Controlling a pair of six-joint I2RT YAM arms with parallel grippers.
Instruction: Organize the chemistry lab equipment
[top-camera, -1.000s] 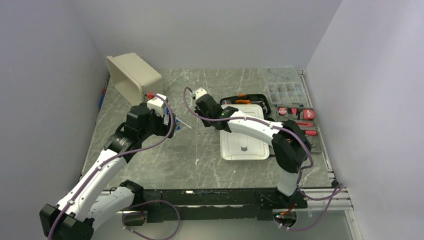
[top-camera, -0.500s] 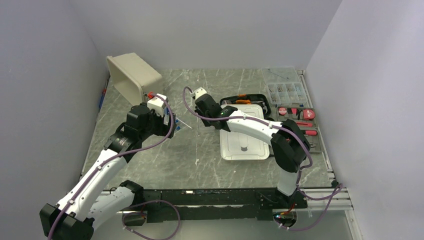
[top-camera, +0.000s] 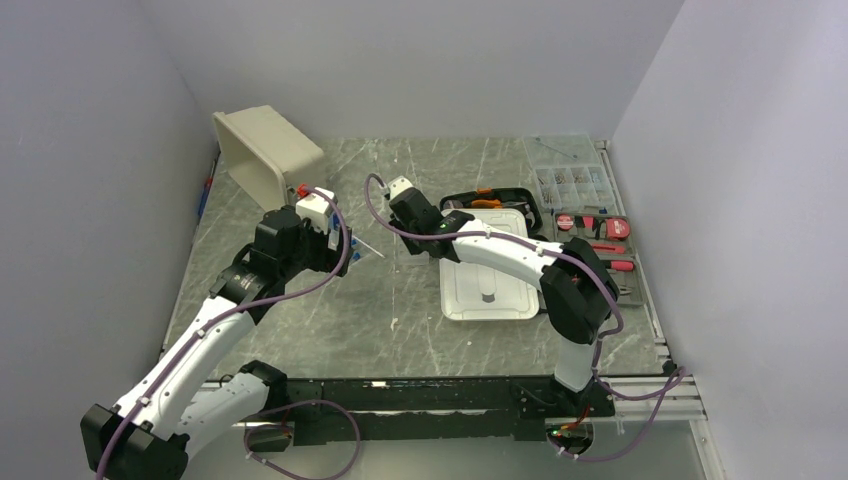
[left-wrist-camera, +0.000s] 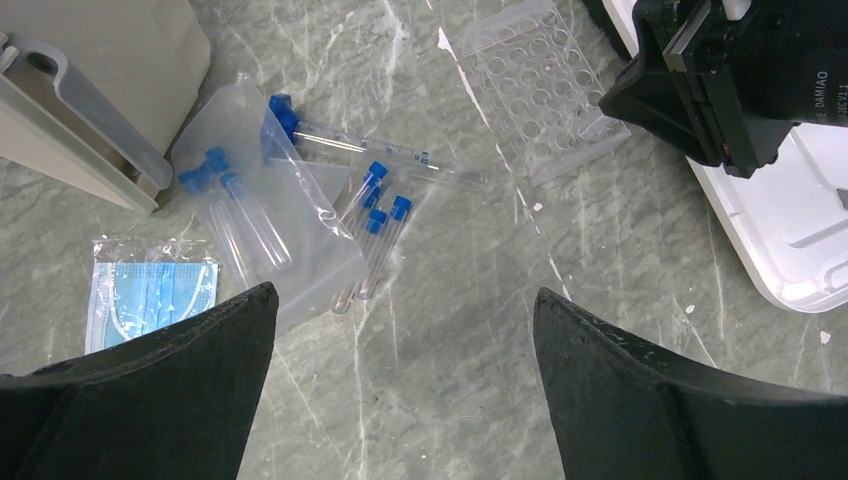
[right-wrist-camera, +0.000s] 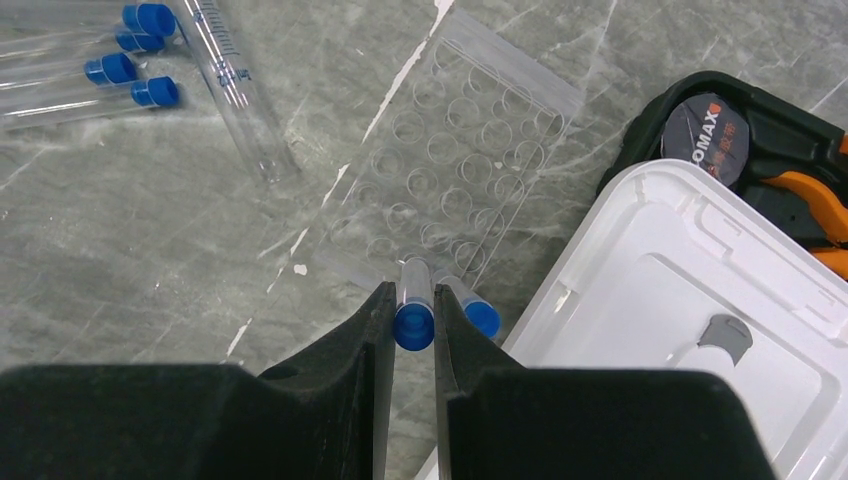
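Grey marbled tabletop (top-camera: 330, 320) between pale walls. At back left, a beige plastic bin (top-camera: 262, 150) tipped on its side. Left white-and-black arm (top-camera: 215, 320) stretched toward it, a thin clear rod (top-camera: 368, 245) just beside the wrist. Right white-and-black arm (top-camera: 505, 255) bent over a white rectangular plastic tray (top-camera: 470, 300). Behind the tray, a black case of orange-handled tools (top-camera: 487, 198). At far right, a clear compartmented parts box (top-camera: 572, 182).

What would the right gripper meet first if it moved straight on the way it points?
The right gripper, shut on a tube, would probably meet the rack just ahead, though a second tube lies close beside; depth is unclear.
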